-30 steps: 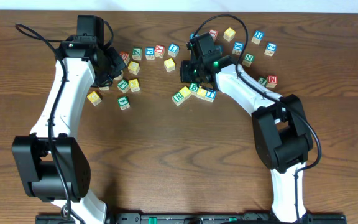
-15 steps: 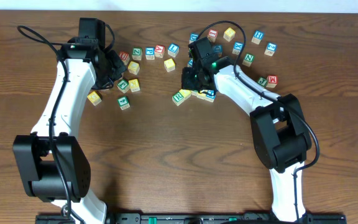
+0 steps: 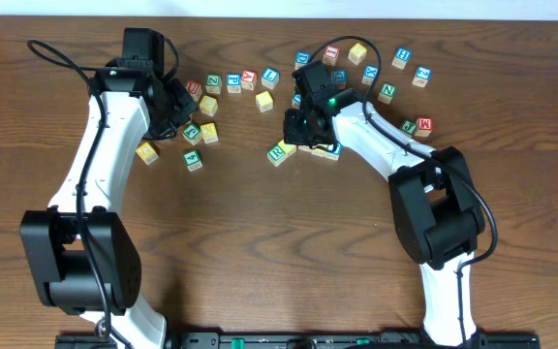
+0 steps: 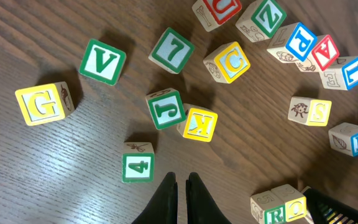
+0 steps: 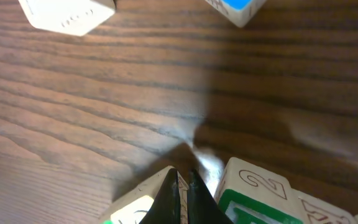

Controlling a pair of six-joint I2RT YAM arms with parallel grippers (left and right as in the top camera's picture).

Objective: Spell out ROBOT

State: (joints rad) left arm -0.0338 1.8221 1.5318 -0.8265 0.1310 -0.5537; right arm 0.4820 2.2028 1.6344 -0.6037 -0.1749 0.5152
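Broadly, a dark, wood-grained counter (image 3: 279, 262) is strewn with small square wooden cubes. Both hands are seen clenched on nothing: the right hand (image 5: 182, 177) just beside the green-framed R cube (image 3: 280, 151), the left hand (image 4: 180, 186) well to its left. Printed faces G (image 4: 40, 104), V (image 4: 102, 61), J (image 4: 166, 109), K (image 4: 199, 124) and 4 (image 4: 138, 168) are read left of the R cube.
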